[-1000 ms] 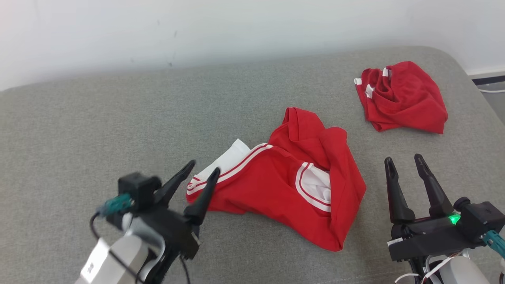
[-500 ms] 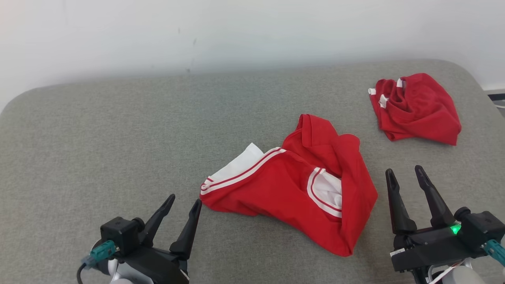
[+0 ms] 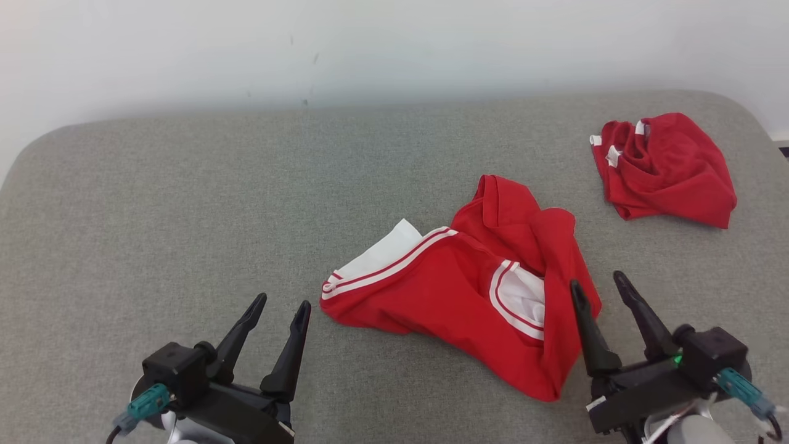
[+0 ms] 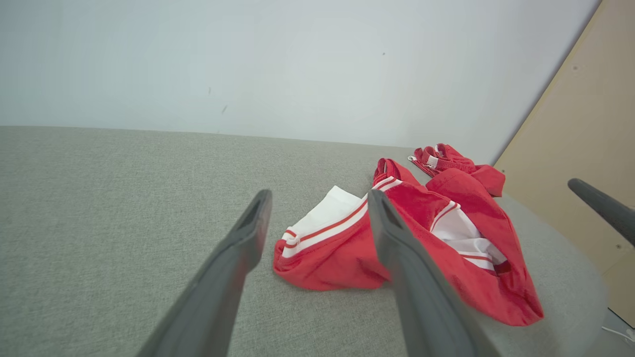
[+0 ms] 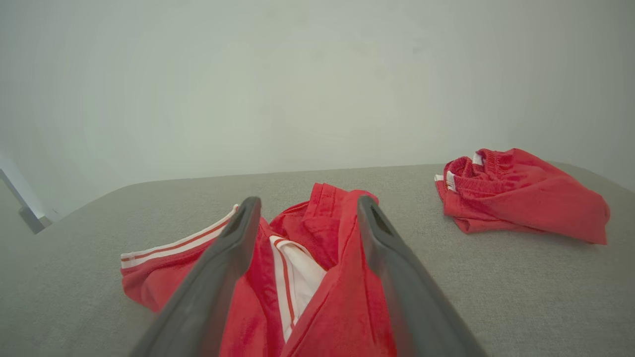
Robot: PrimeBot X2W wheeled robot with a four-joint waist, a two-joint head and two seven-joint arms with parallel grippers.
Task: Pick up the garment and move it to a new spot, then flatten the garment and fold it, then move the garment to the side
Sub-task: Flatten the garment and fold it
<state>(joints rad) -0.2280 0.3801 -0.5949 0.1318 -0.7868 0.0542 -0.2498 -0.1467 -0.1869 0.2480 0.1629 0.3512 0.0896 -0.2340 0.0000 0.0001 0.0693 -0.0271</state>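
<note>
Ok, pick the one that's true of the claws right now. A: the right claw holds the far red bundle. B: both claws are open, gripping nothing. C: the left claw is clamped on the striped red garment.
B: the left claw and the right claw both have their fingers spread apart, while the striped red garment lies loose on the grey cushion.

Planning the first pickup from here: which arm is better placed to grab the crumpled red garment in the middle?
Right, probably. The right gripper is open over the right edge of the garment; the left gripper, also open, sits off the striped hem with bare cushion between.
</note>
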